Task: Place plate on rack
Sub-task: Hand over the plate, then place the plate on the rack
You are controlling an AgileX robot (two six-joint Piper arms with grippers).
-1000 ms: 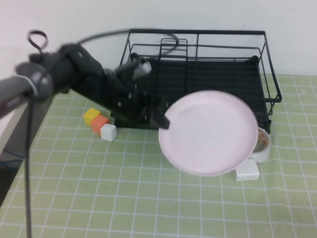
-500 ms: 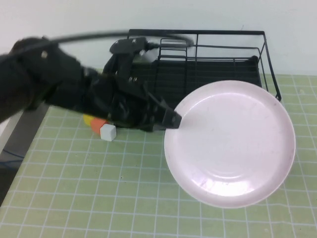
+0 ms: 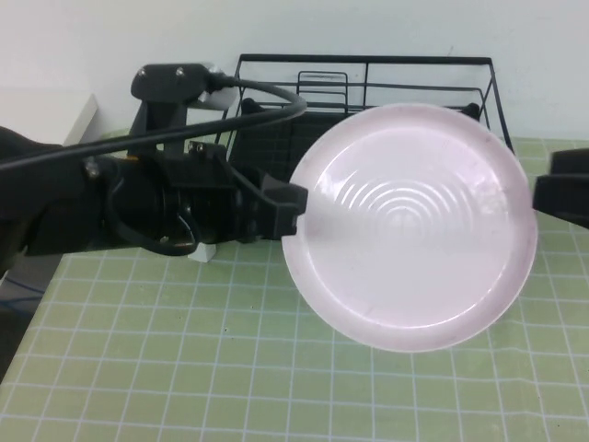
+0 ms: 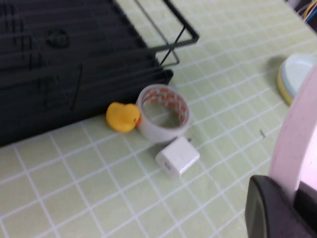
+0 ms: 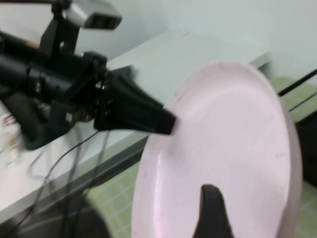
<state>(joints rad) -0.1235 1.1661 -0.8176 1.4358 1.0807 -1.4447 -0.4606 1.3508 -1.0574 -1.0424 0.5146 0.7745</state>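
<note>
Gripping the round, smooth, pale pink plate (image 3: 411, 226) by its rim, the left tool (image 3: 290, 210) holds it raised before the black wire rack (image 3: 368, 78). The right tool (image 3: 561, 195) sits beside the plate's opposite edge; it is open. Only the left wrist view shows a white tape roll (image 4: 163, 113) on the checked green worktop (image 4: 84, 193).

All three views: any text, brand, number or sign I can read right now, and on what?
None readable.
Tape roll: reddish inner band, too blurred to tell if it is print.
White block, plate, rack: no markings visible.
Left claw grips the plate's rim; right claw is beside the plate.
</note>
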